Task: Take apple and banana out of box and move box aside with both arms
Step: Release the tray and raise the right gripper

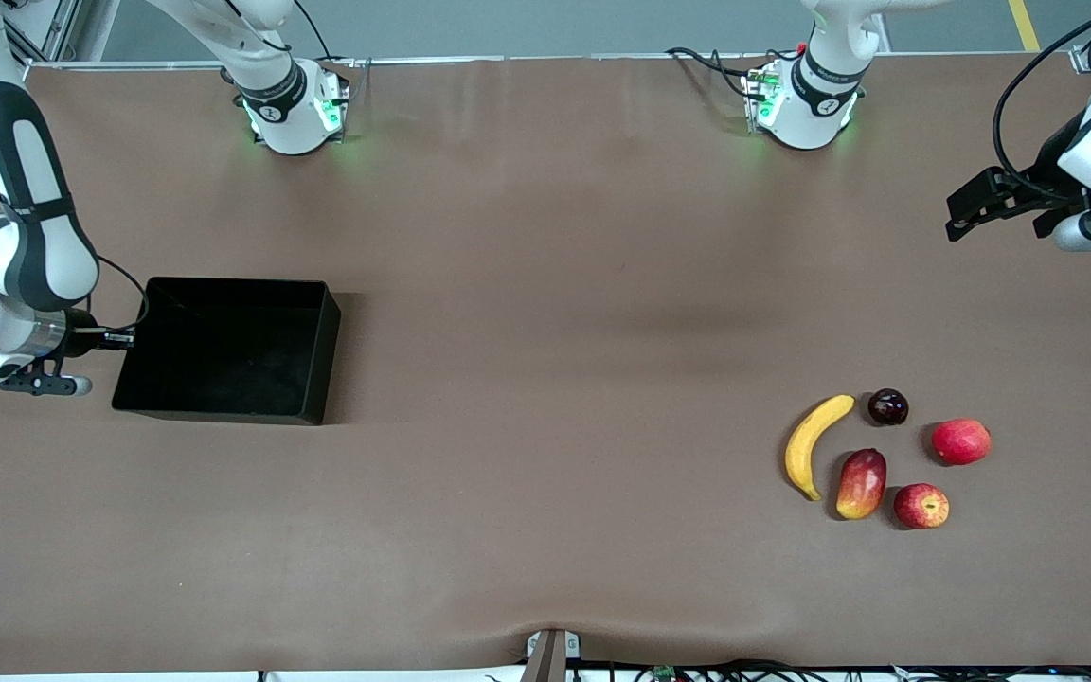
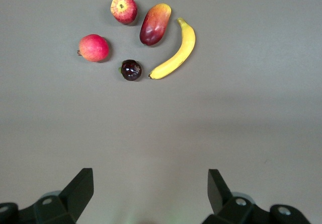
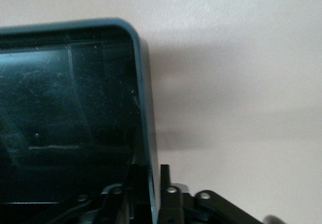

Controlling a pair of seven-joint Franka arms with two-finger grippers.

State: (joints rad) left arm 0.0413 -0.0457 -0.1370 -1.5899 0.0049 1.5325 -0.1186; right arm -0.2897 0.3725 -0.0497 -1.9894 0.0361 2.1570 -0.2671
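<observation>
I saw brown table [image 1: 545,426] under grey floor strip, frame top. Right gripper [image 1: 119,337] straddled box [image 1: 223,350] wall, grip unclear. Left gripper [image 1: 967,213] spread apart, upper right. Banana [image 1: 813,443], apple [image 1: 921,506] lower right.

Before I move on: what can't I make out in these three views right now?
- Right pincer at the box wall: the front view shows its fingers reaching the wall; the right wrist view shows the fingertips on either side of it, but an actual grip is unclear.
- Box floor: glossy black in both views, contents not discernible.
- Left pincer: open over bare table; its arm is cut off by the front view's edge.
- Banana and apple: undersides hidden.
</observation>
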